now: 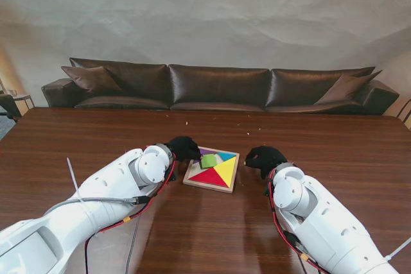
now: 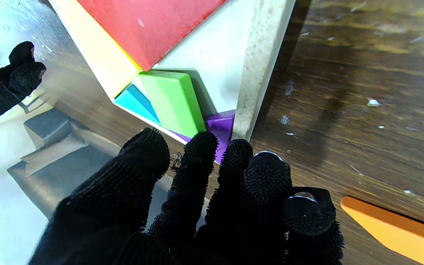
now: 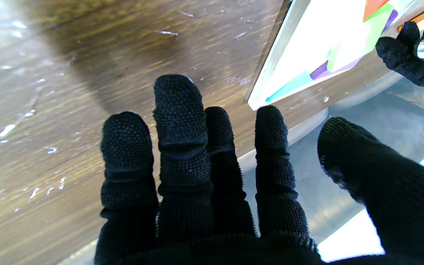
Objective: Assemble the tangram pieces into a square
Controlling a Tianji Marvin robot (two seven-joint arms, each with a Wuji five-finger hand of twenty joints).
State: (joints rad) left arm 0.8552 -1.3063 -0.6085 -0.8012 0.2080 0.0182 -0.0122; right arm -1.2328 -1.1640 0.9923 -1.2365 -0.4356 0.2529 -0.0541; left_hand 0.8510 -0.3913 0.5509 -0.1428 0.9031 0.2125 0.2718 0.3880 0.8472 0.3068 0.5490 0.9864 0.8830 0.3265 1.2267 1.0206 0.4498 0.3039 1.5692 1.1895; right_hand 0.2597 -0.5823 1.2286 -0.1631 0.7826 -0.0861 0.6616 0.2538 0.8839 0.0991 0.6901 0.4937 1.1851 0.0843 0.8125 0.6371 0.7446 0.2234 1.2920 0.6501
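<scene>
Both of our arms filled the near edge of the stand view, white shells rising from the bottom corners toward the brown table (image 1: 96, 139). Beyond them sat the square tray (image 1: 212, 185), between the two hands and a little left of centre. Most of it was filled: red triangle (image 1: 209, 177), yellow triangle (image 1: 225, 170), a blue piece (image 1: 226, 156) and a purple piece (image 1: 209, 153) lay flat inside the rim. Green square (image 1: 208, 160) was in the tray's far left part but, by the left wrist view, looked raised and tilted, with bare white floor (image 2: 215, 55) beside it, so we judged it not seated. Orange piece (image 2: 396, 230) lay outside on the table, near the left hand, yet to be placed. Our left hand (image 1: 183, 147) hovered at the tray's far left corner, fingertips (image 2: 201, 145) bunched close together just beside the green square; whether they touched it we could not tell. Our right hand (image 1: 264, 158) waited right of the tray, fingers (image 3: 177, 106) partly bent, thumb apart, holding nothing.
</scene>
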